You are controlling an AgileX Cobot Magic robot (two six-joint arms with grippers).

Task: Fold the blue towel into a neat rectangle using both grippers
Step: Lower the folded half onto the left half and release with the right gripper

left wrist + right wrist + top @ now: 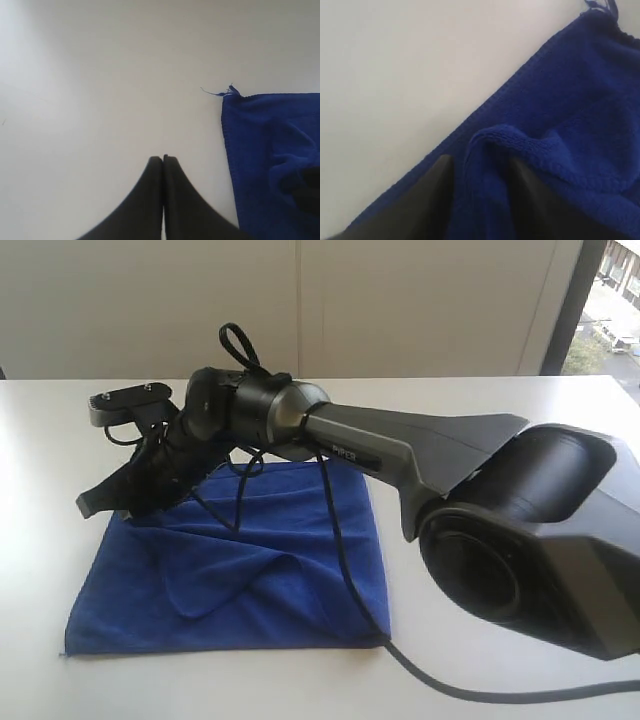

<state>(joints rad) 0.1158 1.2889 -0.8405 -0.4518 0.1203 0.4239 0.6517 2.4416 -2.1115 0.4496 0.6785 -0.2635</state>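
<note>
The blue towel point(290, 570) lies on the white table, roughly square, with a loose ridge across its middle. My right arm reaches across it from the right, and the right gripper point(105, 505) sits low over the towel's far left corner. In the right wrist view its fingers stand apart around a raised fold of the towel point(570, 100), so the right gripper point(479, 162) is open. The left gripper point(163, 158) is shut on nothing, over bare table beside the towel's hemmed edge point(270, 150). A loose thread point(220, 92) sticks out at that corner. The left arm does not show in the exterior view.
The white table point(500, 410) stretches back to a pale wall, with a window point(610, 300) at the far right. A black cable point(480, 690) trails over the table's front from the right arm, whose bulky base point(540, 550) fills the right side.
</note>
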